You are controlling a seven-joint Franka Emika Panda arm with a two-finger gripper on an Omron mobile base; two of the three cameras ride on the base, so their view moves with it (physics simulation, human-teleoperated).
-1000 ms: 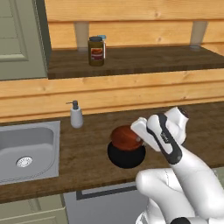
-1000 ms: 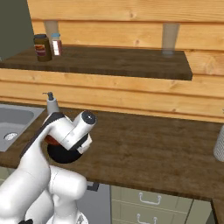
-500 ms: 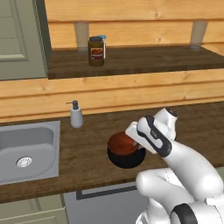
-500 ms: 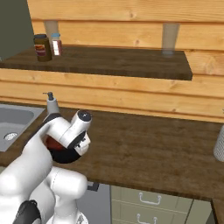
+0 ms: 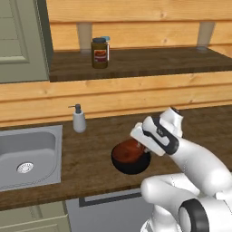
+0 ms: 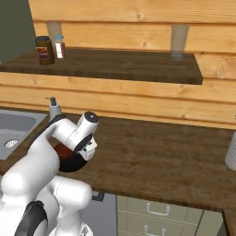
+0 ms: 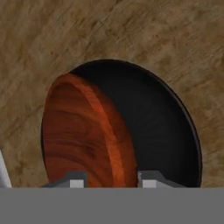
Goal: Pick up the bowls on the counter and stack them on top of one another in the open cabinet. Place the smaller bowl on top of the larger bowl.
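A: Start with the big pieces. Where does the job stand?

B: The long dark brown wood-grain table [image 5: 90, 163] carries both bowls; the open wall cabinet with its dark wood shelf floor [image 5: 149, 63] holds neither, just a dark jar with a red label [image 5: 99, 53] and a small blue-capped bottle at its left. So the stacking looks begun down here, and the move up to the shelf is all left to do.

A: And the bowls themselves?

B: The wide glossy black round bowl [image 7: 162, 127] sits mouth-up near the table's front edge, right of the steel sink [image 5: 27, 156]. The small reddish-brown shallow bowl [image 7: 78, 135] lies inside it, off toward one side and tilted, one edge riding up on the black wall, not nested flat. Both are round, so no long axis to speak of.

A: The end effector [image 7: 110, 179]?

B: It hangs right over the brown bowl's rim, fingertips [image 7: 151, 178] parted either side. I can't tell whether they pinch it or have let go.
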